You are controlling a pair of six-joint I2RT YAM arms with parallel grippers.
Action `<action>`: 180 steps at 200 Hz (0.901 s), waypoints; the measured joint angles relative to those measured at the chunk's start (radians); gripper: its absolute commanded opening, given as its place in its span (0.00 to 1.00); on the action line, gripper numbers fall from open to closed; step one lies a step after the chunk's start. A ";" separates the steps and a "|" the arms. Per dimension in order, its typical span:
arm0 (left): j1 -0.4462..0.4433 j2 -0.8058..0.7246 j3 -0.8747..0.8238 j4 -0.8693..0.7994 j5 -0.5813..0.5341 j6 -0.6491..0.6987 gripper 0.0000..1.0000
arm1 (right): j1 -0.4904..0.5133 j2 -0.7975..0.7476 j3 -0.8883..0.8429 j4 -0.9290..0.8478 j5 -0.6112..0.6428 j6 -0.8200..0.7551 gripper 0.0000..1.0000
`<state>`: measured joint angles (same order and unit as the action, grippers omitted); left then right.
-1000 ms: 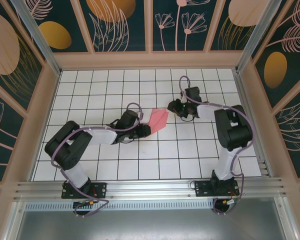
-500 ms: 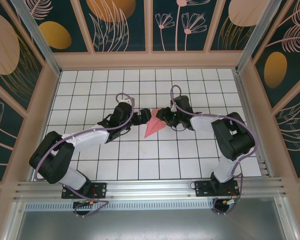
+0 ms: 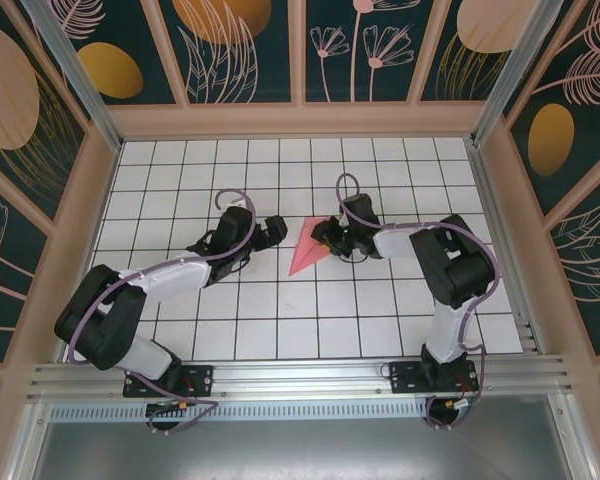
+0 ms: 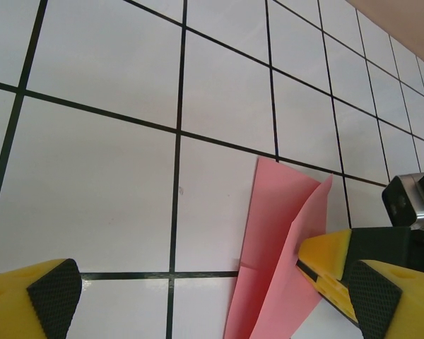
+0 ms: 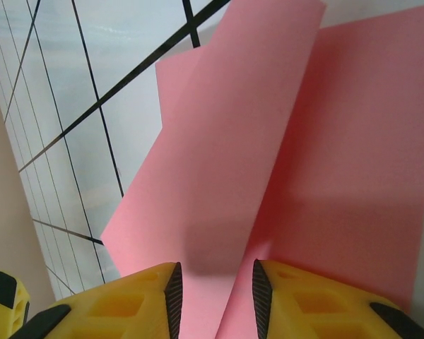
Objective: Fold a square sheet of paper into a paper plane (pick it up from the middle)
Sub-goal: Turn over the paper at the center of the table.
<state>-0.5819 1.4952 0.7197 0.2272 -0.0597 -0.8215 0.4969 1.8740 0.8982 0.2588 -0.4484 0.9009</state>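
Pink paper plane between right claw's still-parted fingers; left claw spread apart

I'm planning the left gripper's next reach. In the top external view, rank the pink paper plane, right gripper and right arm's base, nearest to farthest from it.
1. pink paper plane, just right of the left gripper.
2. right gripper, on the plane's right side.
3. right arm's base, at the near edge, bottom right.
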 measured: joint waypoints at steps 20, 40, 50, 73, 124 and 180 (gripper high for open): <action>0.008 0.000 0.000 0.000 0.007 -0.005 0.99 | 0.007 0.013 0.003 0.014 -0.020 0.000 0.31; 0.014 0.000 0.000 0.000 0.020 -0.013 0.98 | 0.012 0.016 0.003 0.034 -0.034 -0.001 0.27; 0.017 0.000 0.000 0.000 0.028 -0.016 0.98 | 0.014 0.016 0.003 0.046 -0.041 0.000 0.23; 0.028 0.000 0.000 0.001 0.060 -0.027 0.99 | 0.016 0.017 0.003 0.077 -0.053 0.003 0.12; 0.048 0.000 -0.041 0.050 0.218 -0.049 0.98 | 0.006 -0.010 -0.071 0.231 -0.124 0.019 0.04; 0.048 -0.002 -0.071 0.190 0.469 -0.084 0.98 | -0.073 -0.172 -0.134 0.410 -0.314 0.026 0.04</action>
<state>-0.5335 1.4929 0.6483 0.4175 0.4095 -0.9054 0.4240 1.7023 0.7647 0.6685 -0.7624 0.9272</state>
